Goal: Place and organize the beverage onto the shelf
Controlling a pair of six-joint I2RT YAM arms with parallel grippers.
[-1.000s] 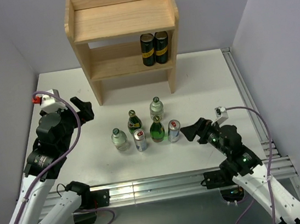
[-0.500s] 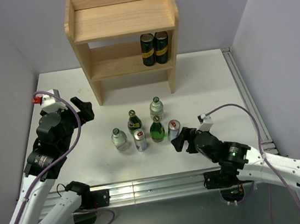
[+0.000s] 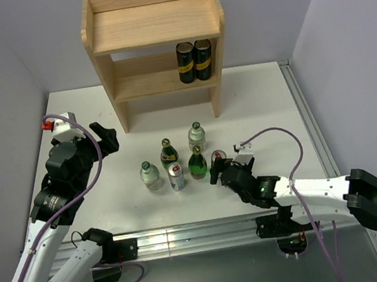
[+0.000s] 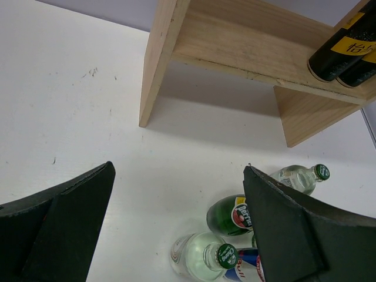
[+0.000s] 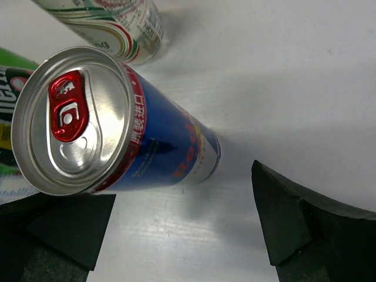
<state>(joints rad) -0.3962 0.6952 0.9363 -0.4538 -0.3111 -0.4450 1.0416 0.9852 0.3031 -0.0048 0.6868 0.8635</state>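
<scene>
So the left gripper (image 3: 107,138) hangs over the left side of the white table (image 3: 266,96) with its fingers spread wide. There's nothing in it, and it's well away from the drinks (image 3: 177,162).

Six drinks are bunched mid-table in front of the shelf (image 3: 152,24), two more on it. From the left you've got a clear bottle (image 3: 150,175), a silver-and-blue can (image 3: 176,176), two green bottles (image 3: 169,154) and a second clear one, then the right-hand can (image 5: 117,123).

The right gripper (image 3: 218,172) sits low at that last can, fingers apart on either side of it. One finger (image 5: 299,229) is clear of the can. The other is tucked under the rim, so I can't tell if it touches, but the gripper isn't clamped on. A green bottle and a clear bottle with a pale label crowd in just beside the can.

The shelf is pale bare wood with two tiers and a raised rim on top. Two dark cans (image 3: 195,60) with yellow labels stand at the right end of the lower tier. The can's top is shiny metal with a red tab.
</scene>
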